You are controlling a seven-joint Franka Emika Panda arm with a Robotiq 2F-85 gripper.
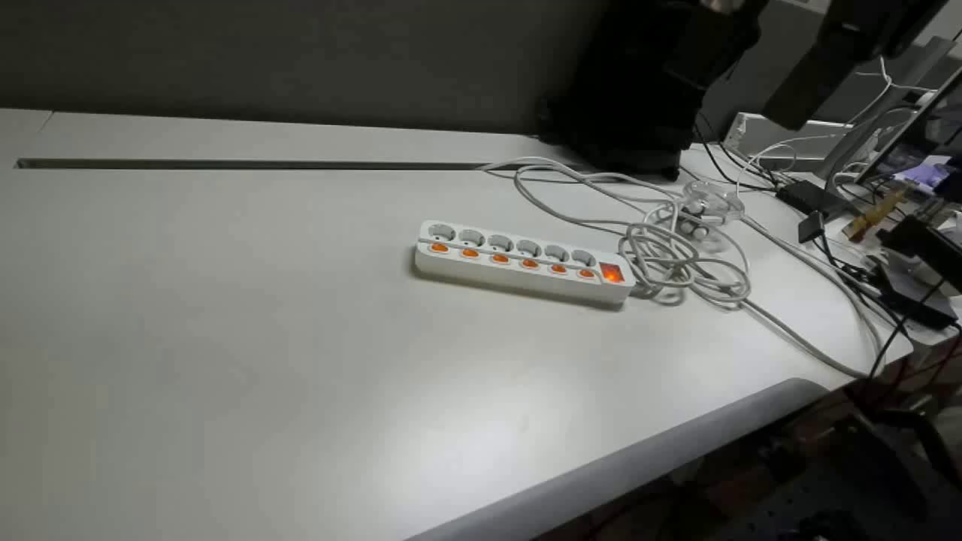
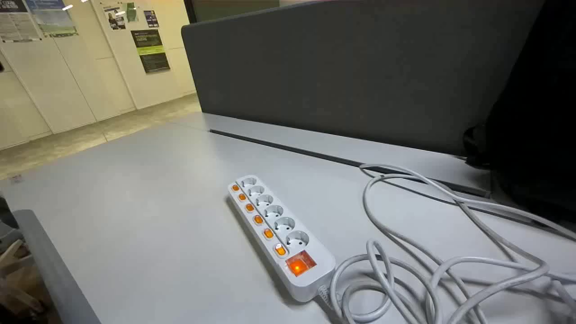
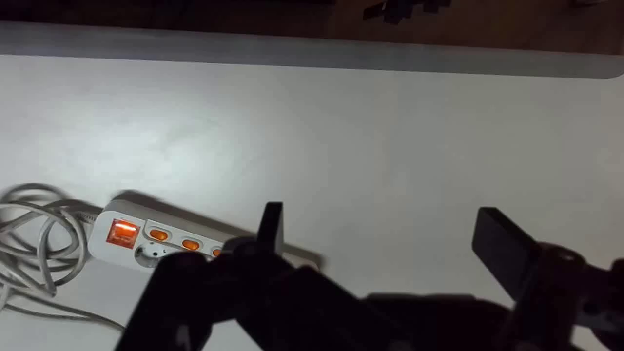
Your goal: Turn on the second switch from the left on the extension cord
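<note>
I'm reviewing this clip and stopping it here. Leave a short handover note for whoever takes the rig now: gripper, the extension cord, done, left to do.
Gripper: open, spread wide, holding nothing, clear of the extension cord.
Things: the extension cord lies sockets up on the table, its cable tangled at the end with the large switch.
Done: the large switch glows; no press visible on the small ones, though their on/off positions can't be read surely.
Left: press the second switch from the left, as counted in an exterior view. The wrist view reverses the row, so confirm which end is meant.
</note>
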